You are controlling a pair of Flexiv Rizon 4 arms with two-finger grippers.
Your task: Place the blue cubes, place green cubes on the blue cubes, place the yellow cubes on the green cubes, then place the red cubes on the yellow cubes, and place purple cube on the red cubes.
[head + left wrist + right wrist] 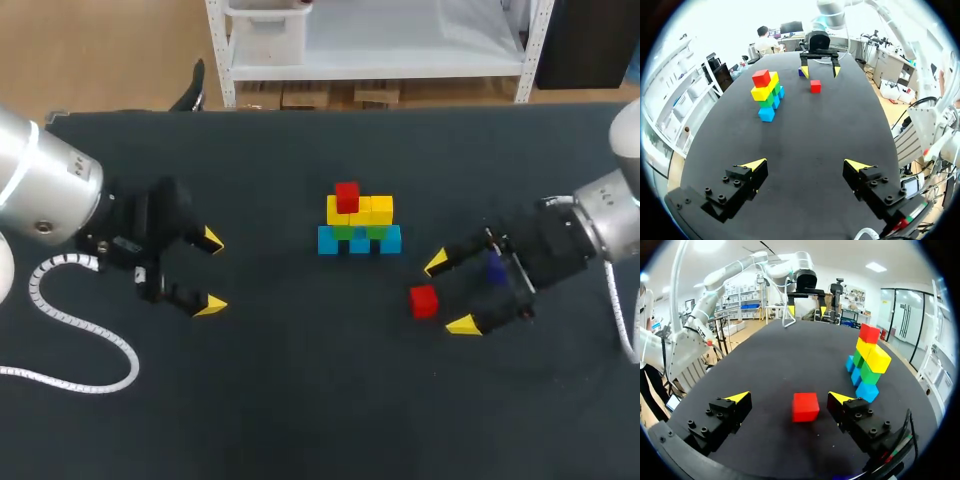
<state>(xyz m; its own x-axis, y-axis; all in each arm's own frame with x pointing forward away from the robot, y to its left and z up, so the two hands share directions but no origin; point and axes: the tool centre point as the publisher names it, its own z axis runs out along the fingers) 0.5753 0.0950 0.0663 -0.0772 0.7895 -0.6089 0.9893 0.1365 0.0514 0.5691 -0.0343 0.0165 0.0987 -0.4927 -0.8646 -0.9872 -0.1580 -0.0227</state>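
the red layer is judged to be the step in hand, because only one red cube is seen on the stack and the other is not yet lifted. nearest, on the right side of the dark table (300, 420), the loose red cube (805, 406) is found lying flat between the fingers of the right gripper (790, 397), which is spread open and holds nothing; neither yellow tip touches the cube, and a gap is left at both sides. a purple cube (801, 72) is seen close by this gripper, partly hidden by it, so its exact place cannot be told. a little farther, on the left side, the left gripper (806, 164) is held over bare table, also released and empty, well apart from all cubes. farthest, in the middle, the stack (359, 222) is standing: a row of blue cubes (360, 241) at the bottom, green cubes (343, 232) on them, yellow cubes (372, 210) above, and the placed red cube (347, 195) on the left part of the yellow row. for the next move it is judged that the right fingers should be closed squarely on the loose red cube, which should then be lifted and set on the free right part of the yellow row, just beside the placed red cube, without the stack being pushed.
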